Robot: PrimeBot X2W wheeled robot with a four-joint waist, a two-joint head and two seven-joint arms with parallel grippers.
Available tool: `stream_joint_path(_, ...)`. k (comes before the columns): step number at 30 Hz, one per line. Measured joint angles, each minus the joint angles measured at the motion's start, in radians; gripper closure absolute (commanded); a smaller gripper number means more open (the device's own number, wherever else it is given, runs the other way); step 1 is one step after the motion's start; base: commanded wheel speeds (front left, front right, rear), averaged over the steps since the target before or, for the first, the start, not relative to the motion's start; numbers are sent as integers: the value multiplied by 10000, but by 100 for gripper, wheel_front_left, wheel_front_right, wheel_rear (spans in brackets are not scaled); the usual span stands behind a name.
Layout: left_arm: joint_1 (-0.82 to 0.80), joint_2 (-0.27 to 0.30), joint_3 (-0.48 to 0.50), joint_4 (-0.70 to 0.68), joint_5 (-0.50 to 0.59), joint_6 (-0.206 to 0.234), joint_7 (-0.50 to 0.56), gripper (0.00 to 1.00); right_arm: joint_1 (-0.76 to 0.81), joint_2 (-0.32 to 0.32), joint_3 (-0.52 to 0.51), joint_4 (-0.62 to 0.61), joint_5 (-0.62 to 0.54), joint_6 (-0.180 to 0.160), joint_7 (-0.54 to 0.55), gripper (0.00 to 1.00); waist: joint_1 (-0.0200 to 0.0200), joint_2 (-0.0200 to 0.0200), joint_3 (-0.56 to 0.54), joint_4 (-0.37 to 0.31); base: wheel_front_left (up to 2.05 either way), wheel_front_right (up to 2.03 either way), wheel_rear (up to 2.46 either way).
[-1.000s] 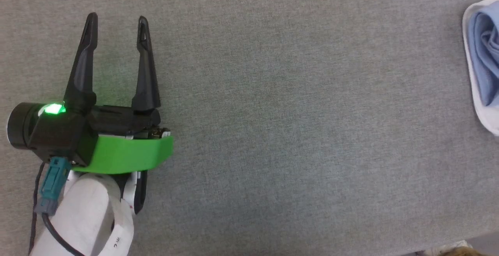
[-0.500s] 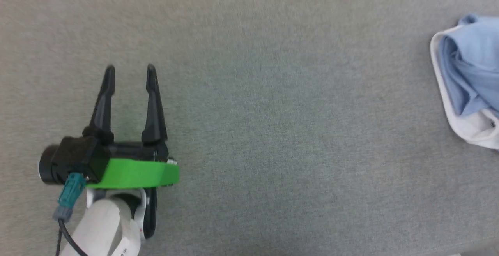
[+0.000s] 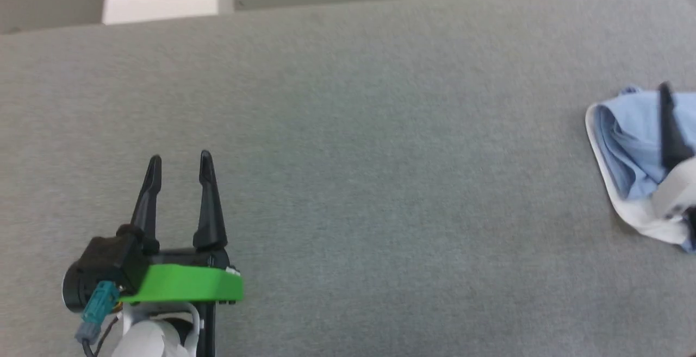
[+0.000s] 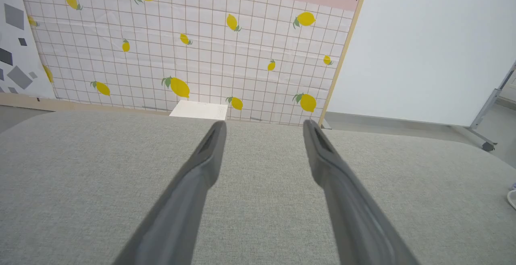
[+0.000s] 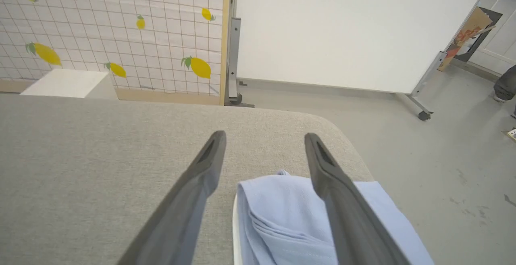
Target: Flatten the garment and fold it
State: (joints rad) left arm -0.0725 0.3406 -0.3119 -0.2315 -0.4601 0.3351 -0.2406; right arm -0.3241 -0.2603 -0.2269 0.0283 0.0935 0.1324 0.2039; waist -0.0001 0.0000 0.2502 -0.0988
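The garment lies bunched (blue folds, white edge) at 3 o'clock on the bench in the head view. The right gripper is over it, fingers spread wide and gripping nothing; contact with the cloth is unclear. The left gripper, at 8 o'clock, is wide and empty, pointing toward 12.
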Motion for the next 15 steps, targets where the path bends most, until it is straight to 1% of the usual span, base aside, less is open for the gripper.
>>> stream_joint_path(7, 413, -123, -29, 180, -65, -90, -79, 0, 1508, 1060, 439, -1170, 88, 0, -1365, 0, 0, 0, -681, 409, 0, 0, 0)
stream_joint_path(9, 582, -196, -35, 232, -65, -161, -92, 0, 1963, 1369, 606, -1292, -2, 0, -1697, 0, 0, 0, -860, 504, 0, 0, 0)
stream_joint_path(14, 941, -337, -138, 552, -58, -364, -125, 0, 2685, 1820, 688, -1294, -474, 0, -2324, 0, 0, 0, -1190, 700, 0, 0, 0)
stream_joint_path(15, 1084, -522, -182, 704, -48, -508, -136, 0, 3010, 1979, 669, -1191, -704, 0, -2683, 0, 0, 0, -1341, 826, 0, 0, 0)
